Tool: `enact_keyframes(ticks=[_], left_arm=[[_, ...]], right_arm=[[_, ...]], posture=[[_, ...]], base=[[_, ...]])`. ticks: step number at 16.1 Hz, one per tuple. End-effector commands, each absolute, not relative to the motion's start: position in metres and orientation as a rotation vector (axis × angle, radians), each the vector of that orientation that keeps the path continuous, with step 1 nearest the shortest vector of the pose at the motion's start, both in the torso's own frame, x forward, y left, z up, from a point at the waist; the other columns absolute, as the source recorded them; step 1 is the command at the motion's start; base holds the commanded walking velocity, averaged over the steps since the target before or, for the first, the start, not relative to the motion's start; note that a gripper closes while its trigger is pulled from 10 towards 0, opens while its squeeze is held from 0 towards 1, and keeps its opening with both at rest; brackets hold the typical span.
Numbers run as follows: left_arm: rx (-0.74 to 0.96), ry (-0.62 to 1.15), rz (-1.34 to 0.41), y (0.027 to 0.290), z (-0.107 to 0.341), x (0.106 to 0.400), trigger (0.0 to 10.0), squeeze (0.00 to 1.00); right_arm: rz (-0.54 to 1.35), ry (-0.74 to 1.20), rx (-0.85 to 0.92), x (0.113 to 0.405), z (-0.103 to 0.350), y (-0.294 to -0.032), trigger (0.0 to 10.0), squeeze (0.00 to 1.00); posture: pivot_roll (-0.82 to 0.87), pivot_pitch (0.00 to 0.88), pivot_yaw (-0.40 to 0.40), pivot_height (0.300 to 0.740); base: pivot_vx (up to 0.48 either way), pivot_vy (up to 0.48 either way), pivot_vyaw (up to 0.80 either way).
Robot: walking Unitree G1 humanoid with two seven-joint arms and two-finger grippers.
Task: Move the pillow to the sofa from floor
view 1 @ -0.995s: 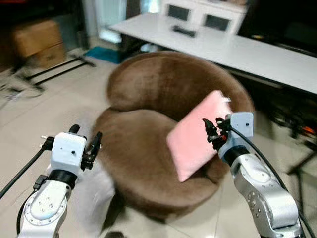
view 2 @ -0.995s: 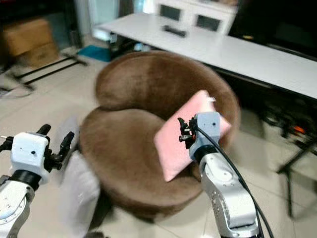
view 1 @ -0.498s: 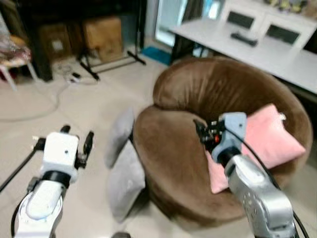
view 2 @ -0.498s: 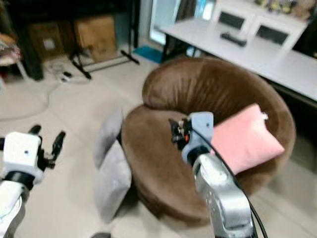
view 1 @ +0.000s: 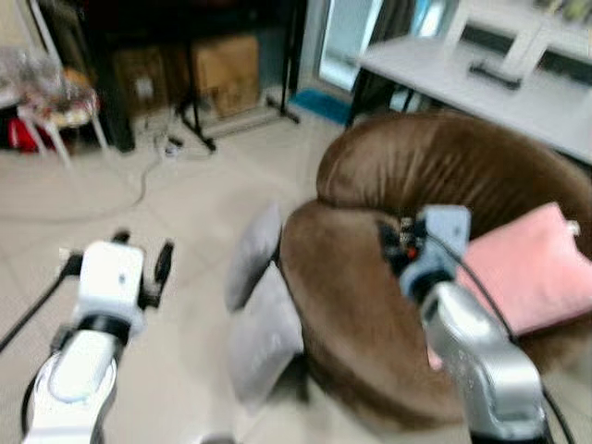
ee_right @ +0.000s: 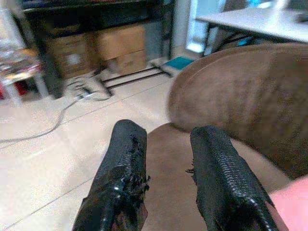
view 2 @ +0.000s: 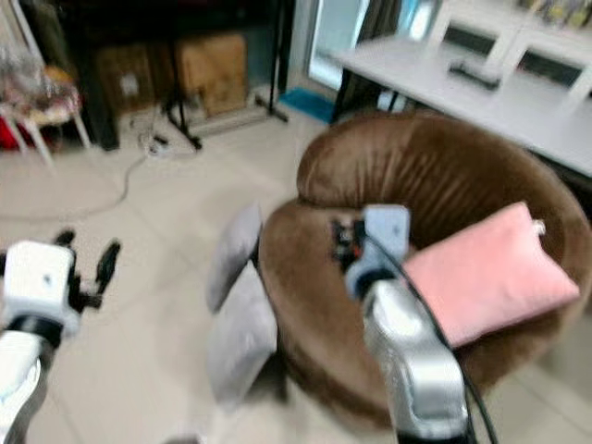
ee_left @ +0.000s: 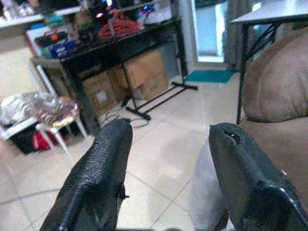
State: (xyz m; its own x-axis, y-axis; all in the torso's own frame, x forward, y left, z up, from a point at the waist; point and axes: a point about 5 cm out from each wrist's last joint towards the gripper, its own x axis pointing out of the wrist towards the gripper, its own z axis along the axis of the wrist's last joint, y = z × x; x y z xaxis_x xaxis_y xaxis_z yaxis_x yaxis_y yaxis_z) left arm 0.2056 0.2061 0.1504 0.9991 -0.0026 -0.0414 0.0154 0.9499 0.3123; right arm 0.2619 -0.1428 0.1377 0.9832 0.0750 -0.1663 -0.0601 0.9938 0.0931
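View swung left since a second ago. Grey pillows (view 1: 264,314) now seen on floor (view 1: 176,213), against sofa (view 1: 388,277) left edge. Left gripper (ee_left: 168,159) spread wide, empty; right gripper (ee_right: 166,173) parted, empty. Pickup pending.

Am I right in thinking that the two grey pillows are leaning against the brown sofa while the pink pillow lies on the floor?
Not quite: the pink pillow lies on the seat of the brown sofa, as the right eye view shows. The two grey pillows do lean against the sofa, standing on the floor.

Head views blurred; sofa (view 1: 444,185) cropped
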Motion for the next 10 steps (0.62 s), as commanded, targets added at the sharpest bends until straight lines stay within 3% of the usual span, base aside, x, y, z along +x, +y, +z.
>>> enact_keyframes(ticks=[1, 4, 10], left_arm=[[0.324, 0.040, -0.032, 0.202, 0.150, 0.206, 10.0, 0.00], [0.327, 0.031, -0.031, 0.201, 0.149, 0.209, 10.0, 0.00], [0.305, -0.038, -0.064, 0.200, 0.148, 0.213, 10.0, 0.00]], right_arm=[[-0.006, 0.189, 0.078, 0.260, 0.131, -0.157, 10.0, 0.00], [-0.013, 0.187, 0.063, 0.258, 0.123, -0.161, 10.0, 0.00], [0.023, 0.104, 0.021, 0.257, 0.131, -0.150, 10.0, 0.00]], posture=[[0.09, 0.000, -0.086, 0.740], [0.09, 0.000, -0.073, 0.740], [0.07, 0.000, -0.029, 0.740]], base=[[0.000, 0.428, 0.00], [0.000, 0.393, 0.00], [0.000, 0.000, 0.00]])
